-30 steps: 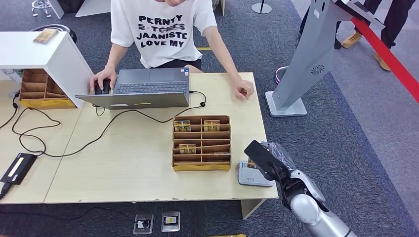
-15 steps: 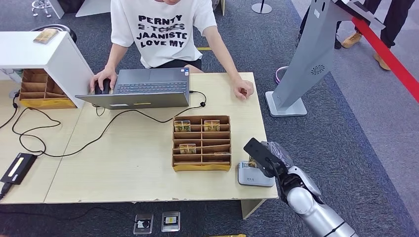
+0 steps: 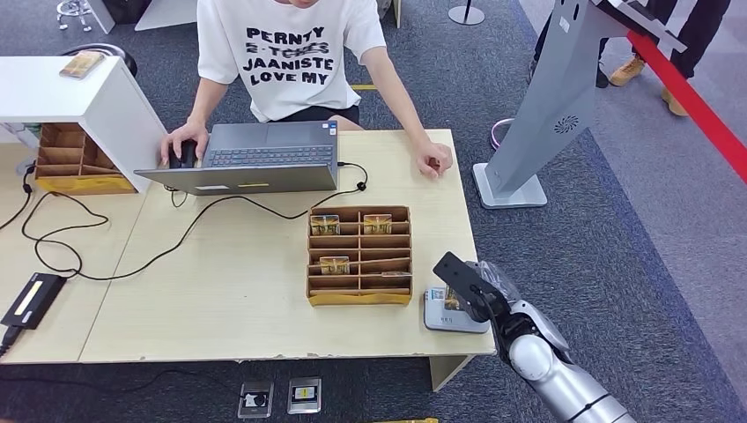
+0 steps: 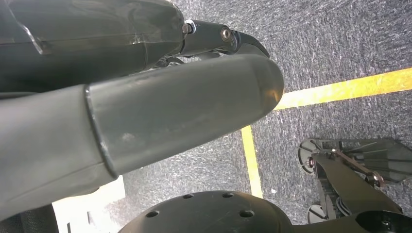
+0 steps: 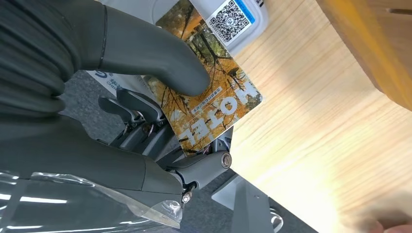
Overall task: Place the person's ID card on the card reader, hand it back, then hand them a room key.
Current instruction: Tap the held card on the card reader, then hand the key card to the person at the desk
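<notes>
Overhead, right hand (image 3: 469,290) fingers pinch the card (image 5: 210,99) above the wooden table (image 3: 238,291) on grey carpet (image 3: 617,238).

one laptop (image 3: 251,157), two wooden organizers (image 3: 359,256), one card reader (image 3: 451,311), one seated person (image 3: 286,55).

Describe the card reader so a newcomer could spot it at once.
On the wooden table, look at the near right corner, just right of the brown slotted card organizer. The card reader is the small grey-white pad there, under the right hand.
</notes>
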You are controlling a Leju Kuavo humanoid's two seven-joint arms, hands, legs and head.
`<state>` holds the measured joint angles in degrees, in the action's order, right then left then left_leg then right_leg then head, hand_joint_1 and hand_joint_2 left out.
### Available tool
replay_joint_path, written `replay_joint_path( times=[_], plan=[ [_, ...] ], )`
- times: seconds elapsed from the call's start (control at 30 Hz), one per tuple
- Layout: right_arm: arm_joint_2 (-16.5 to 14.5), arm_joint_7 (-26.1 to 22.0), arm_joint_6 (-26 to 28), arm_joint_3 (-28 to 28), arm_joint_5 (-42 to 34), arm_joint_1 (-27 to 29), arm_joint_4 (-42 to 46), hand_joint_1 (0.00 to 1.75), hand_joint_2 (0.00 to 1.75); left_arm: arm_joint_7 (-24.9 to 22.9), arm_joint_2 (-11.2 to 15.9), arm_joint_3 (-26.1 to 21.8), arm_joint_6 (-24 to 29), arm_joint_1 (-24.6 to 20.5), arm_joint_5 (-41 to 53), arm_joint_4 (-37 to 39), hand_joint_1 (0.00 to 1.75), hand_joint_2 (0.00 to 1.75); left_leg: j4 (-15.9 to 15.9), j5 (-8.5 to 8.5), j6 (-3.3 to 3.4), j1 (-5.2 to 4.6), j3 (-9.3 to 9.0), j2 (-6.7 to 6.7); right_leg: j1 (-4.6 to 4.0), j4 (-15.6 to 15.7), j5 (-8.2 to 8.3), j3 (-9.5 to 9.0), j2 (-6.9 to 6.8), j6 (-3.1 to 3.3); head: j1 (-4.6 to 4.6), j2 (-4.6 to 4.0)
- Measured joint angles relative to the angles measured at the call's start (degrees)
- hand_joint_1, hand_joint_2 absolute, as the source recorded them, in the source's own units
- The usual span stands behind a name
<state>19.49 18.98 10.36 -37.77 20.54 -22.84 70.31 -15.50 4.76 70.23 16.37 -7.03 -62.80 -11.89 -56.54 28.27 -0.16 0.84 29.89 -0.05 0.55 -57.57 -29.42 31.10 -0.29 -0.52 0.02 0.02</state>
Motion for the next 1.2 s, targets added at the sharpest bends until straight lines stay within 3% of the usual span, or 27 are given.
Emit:
replay_joint_path(
  times=[0.53, 1.0, 1.2],
  plan=[
    [-0.5, 0.6, -1.2, -0.8, -0.7, -1.9, -3.6, 1.75, 1.75, 0.0, 0.0, 0.0, 0.1, 0.0, -0.2, 0.0, 0.0, 0.0, 0.0, 0.0, 0.0, 0.0, -0.01, 0.0, 0.0, 0.0, 0.0, 0.0, 0.0, 0.0, 0.0, 0.0],
    [-1.2, -0.1, 0.7, -1.4, -1.0, -2.0, -5.1, 1.75, 1.75, -0.1, 0.0, 0.0, 0.1, 0.0, -0.2, 0.0, 0.0, 0.0, 0.0, 0.0, 0.0, 0.0, -0.05, 0.0, 0.0, 0.0, 0.0, -0.01, 0.03, 0.0, 0.0, 0.0],
    [-1.3, 1.7, 1.3, -1.5, 0.2, -1.5, -3.7, 1.75, 1.75, -0.1, 0.0, 0.0, 0.1, 0.0, -0.3, 0.0, 0.0, 0.0, 0.0, 0.0, 0.0, 0.0, -0.07, 0.01, 0.0, 0.0, 0.01, -0.02, 0.03, 0.0, -0.01, 0.0]
  ],
)
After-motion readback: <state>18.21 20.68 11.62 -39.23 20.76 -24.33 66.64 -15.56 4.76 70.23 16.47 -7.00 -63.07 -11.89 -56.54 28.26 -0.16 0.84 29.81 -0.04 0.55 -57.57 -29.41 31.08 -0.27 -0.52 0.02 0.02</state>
